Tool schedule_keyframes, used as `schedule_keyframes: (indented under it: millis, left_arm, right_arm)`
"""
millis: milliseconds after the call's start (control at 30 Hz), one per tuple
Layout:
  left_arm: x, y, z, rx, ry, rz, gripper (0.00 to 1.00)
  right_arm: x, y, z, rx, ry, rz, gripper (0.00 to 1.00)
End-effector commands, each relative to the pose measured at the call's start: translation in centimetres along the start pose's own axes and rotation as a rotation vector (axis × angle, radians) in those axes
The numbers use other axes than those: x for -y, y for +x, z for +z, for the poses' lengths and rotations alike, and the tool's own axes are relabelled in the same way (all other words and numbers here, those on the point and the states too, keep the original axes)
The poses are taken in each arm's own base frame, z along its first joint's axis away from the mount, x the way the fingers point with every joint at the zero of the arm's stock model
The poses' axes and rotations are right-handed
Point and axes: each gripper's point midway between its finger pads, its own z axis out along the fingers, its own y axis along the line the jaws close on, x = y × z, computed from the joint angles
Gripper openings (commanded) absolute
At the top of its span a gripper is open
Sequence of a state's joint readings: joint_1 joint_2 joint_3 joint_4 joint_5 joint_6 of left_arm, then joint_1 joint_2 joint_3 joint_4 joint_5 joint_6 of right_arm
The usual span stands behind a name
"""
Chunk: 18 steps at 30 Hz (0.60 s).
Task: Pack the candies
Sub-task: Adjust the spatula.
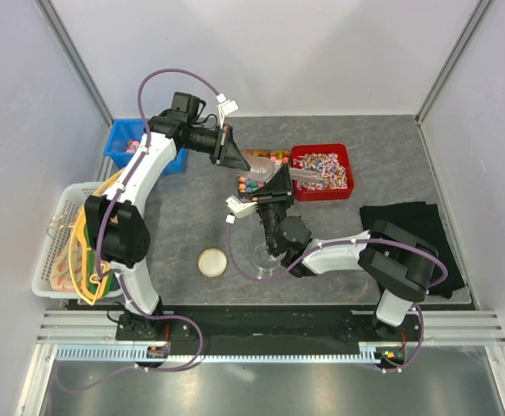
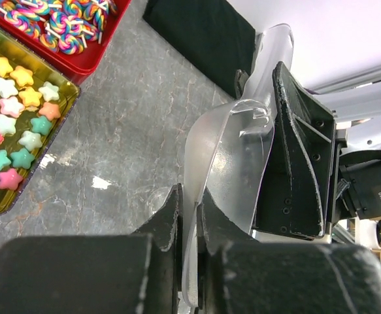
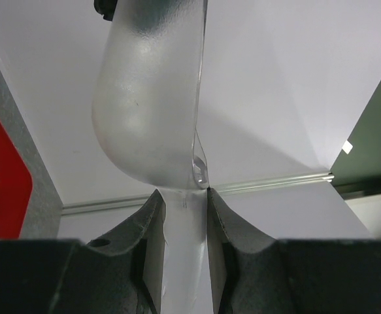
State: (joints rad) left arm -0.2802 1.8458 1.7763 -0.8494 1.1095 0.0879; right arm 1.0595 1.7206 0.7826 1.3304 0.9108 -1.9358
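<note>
Scoop pinched from both sides, candies not yet lifted

Step in hand looked like a handover or re-grip of the clear plastic scoop, ahead of any scooping. Right gripper had its fingers pressed onto the scoop's narrow handle, with the frosted bowl rising straight beyond the fingertips. Left gripper had its fingers closed on a thin edge of clear plastic that ran up into the same scoop, and the right gripper's black finger stood just to the right of it. Exactly which part of the scoop the left fingers held could not be told. No candy showed in the bowl.

The candies, star-shaped in pink, yellow, green, blue and orange, lay in a gold tray on the table, off to the left of the left fingers and well apart from them. A red bin of swirled sweets sat just beyond that tray.

Progress judged early: nothing packed. Next move likely called for one gripper to let go so the other could own the scoop, then tip its open end down and run it into the tray. A round cream lid lay nearer the arm bases, behind both sets of fingers. Releasing too early could drop the scoop.
</note>
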Motion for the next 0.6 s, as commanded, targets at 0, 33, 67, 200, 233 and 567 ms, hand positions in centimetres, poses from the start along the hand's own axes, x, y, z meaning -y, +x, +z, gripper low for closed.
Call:
schedule_keyframes:
  millis: [0,33,67,200,233,567]
  left_arm:
    - [2.0,0.1,0.4,-0.011,0.102,-0.002,0.02]
    - [2.0,0.0,0.3,-0.01,0.1,0.0,0.02]
    - [2.0,0.0,0.3,-0.01,0.098,0.001,0.02]
    - [1.9,-0.1,0.3,-0.008,0.098,-0.001,0.02]
    - [1.9,0.0,0.3,-0.01,0.098,-0.002,0.02]
    - [0.5,-1.0,0.3,-0.005,0.031,0.035,0.02]
  right_arm:
    - [5.6,2.8,-0.7,-0.074,0.264,0.332,0.36]
    - [5.3,2.6,-0.7,-0.069,0.259,0.324,0.39]
    - [5.1,2.6,-0.7,-0.071,0.256,0.321,0.44]
    - [4.4,2.5,-0.7,-0.074,0.24,0.316,0.77]
    - [4.2,2.5,-0.8,-0.069,0.237,0.309,0.81]
    - [1.2,1.8,-0.2,-0.086,-0.109,0.461,0.98]
